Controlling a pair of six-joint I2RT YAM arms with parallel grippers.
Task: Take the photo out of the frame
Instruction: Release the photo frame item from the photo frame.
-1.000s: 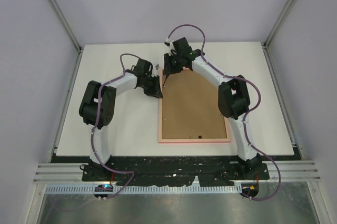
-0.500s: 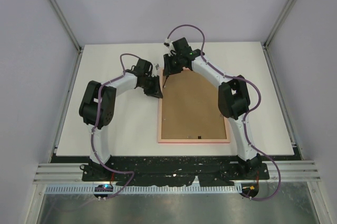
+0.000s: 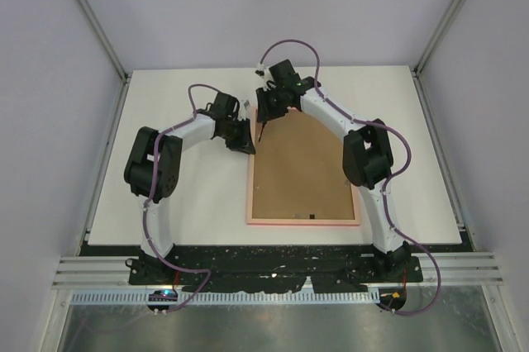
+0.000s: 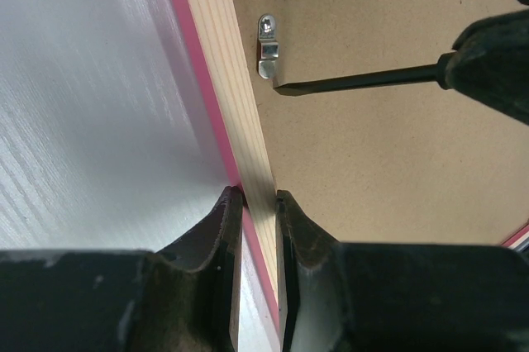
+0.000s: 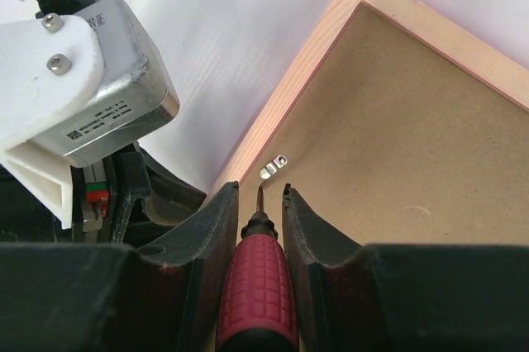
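one pink frame (image 3: 306, 221), face down, brown backing (image 3: 302, 174)

The frame (image 3: 304, 221) is lying flat and face down, slightly toward 4 o'clock of the table (image 3: 165, 203) centre, with its long sides running 12 to 6. Its pale, pink-edged back rim is facing up around a brown backing board (image 3: 302, 170), and a small metal clip (image 4: 267, 46) is sitting toward 11 o'clock.

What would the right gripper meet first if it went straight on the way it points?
Most likely the metal clip at the frame's inner edge: the screwdriver that the right gripper holds leads, its tip just short of the clip. Depth is unclear.
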